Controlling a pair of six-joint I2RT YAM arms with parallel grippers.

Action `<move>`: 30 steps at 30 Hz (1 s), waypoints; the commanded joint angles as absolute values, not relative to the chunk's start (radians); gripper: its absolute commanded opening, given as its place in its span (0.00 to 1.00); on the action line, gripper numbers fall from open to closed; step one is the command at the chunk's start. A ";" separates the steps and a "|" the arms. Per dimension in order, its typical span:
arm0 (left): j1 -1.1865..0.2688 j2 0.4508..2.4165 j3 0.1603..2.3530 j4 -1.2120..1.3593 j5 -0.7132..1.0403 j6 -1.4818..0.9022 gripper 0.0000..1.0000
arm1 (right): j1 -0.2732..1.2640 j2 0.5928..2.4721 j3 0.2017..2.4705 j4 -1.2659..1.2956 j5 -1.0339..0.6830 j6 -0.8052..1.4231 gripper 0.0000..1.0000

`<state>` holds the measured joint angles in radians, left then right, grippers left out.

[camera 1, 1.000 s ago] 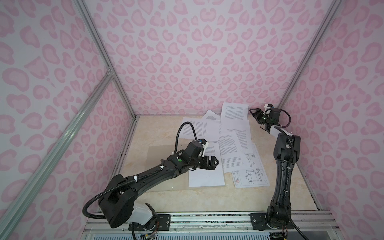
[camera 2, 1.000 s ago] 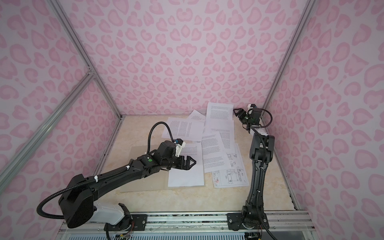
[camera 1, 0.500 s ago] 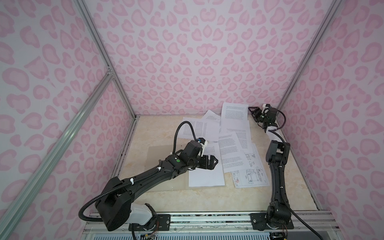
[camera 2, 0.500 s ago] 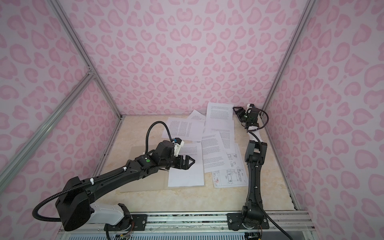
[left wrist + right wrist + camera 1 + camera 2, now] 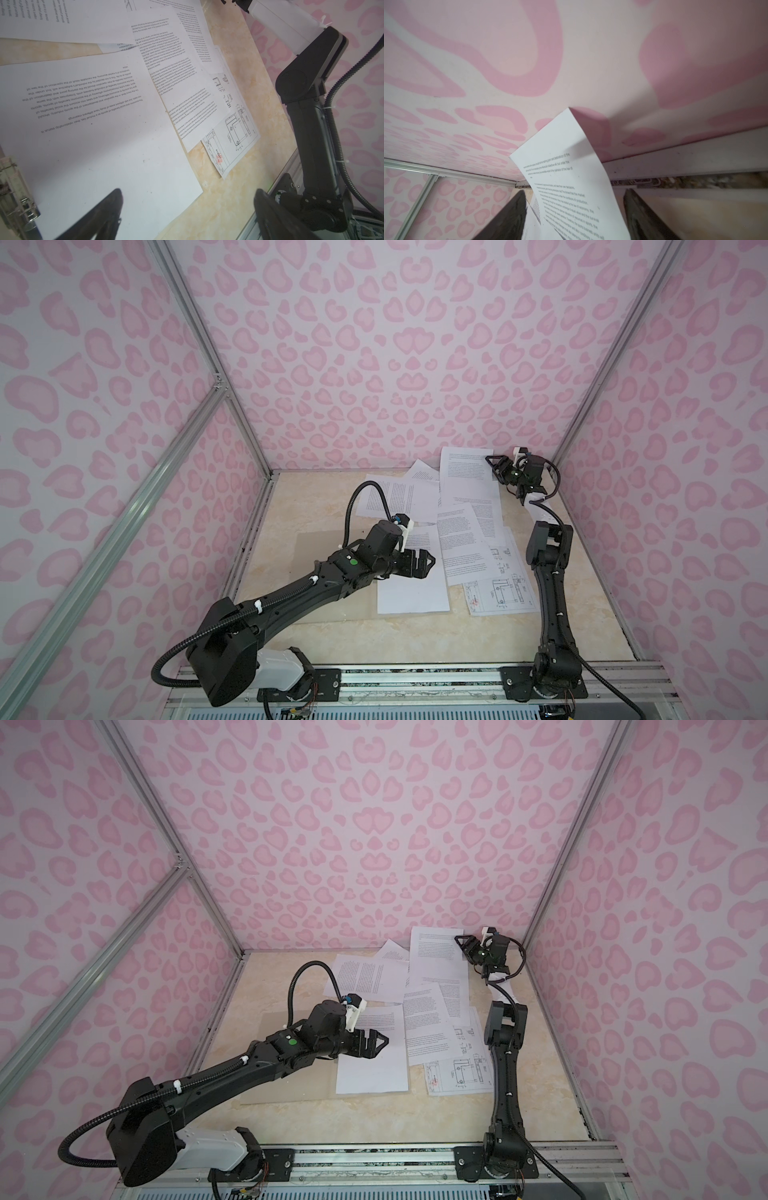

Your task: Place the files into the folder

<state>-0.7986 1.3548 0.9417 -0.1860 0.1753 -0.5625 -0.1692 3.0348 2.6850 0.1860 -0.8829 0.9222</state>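
The files (image 5: 461,543) lay loose across the far right half of the table (image 5: 374,639), overlapping one another. We counted at least seven sheets, and the overlaps may have hidden more. One sheet (image 5: 415,593) already rested flat on the open folder (image 5: 320,547), whose metal clip (image 5: 20,203) showed in the left wrist view. The sheet with the line drawing (image 5: 498,589) sat nearest the front, partly under a text page. There was one folder, and two arms.

We judged the paper light, limp and slick page on page: a pull on one sheet could drag its neighbours. A sheet lying flat gives jaws almost nothing to bite, so a lifted edge or corner was the place to take hold. The rear sheet (image 5: 465,472) offered exactly that, since it curled up against the back wall. The folder looked like thin card, stiffer than the pages, yet light enough to slide if nudged.

The right gripper (image 5: 493,466) was at that raised sheet's edge. In the right wrist view its jaws stood apart with the page between them, not pinched on it. The left gripper (image 5: 430,562) hovered over the sheet on the folder, spread wide and holding nothing.
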 commanded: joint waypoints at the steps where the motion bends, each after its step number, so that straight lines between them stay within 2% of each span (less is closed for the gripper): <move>1: -0.798 1.333 0.928 -0.184 0.157 -0.553 1.00 | -0.165 3.067 2.682 0.251 -0.944 1.001 0.65; 7: -0.799 1.318 0.912 -0.179 0.149 -0.557 0.99 | -0.170 3.060 2.640 0.459 -1.019 1.145 0.42; 12: -0.798 1.315 0.910 -0.176 0.148 -0.553 1.00 | -0.162 3.049 2.627 0.581 -1.095 1.232 0.29; 15: -0.798 1.305 0.900 -0.173 0.148 -0.555 0.99 | -0.154 2.999 2.539 0.617 -1.129 1.229 0.25; 18: -0.799 1.292 0.887 -0.172 0.142 -0.557 0.99 | -0.149 2.906 2.371 0.630 -1.120 1.153 0.25; 21: -0.798 1.274 0.876 -0.173 0.138 -0.558 0.99 | -0.138 2.821 2.275 0.422 -1.099 0.921 0.32; 24: -0.798 1.257 0.864 -0.172 0.136 -0.561 0.99 | -0.128 2.798 2.276 0.294 -1.084 0.813 0.39; 26: -0.798 1.247 0.854 -0.173 0.134 -0.563 0.99 | -0.128 2.786 2.279 0.228 -1.051 0.763 0.49; 30: -0.799 1.229 0.839 -0.175 0.126 -0.566 0.99 | -0.118 2.816 2.371 0.071 -1.050 0.703 0.47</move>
<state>-0.7986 1.2438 0.8478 -0.1852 0.1402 -0.5667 -0.1253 2.7930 2.3264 0.2241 -1.0580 0.8070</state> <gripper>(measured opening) 0.990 0.475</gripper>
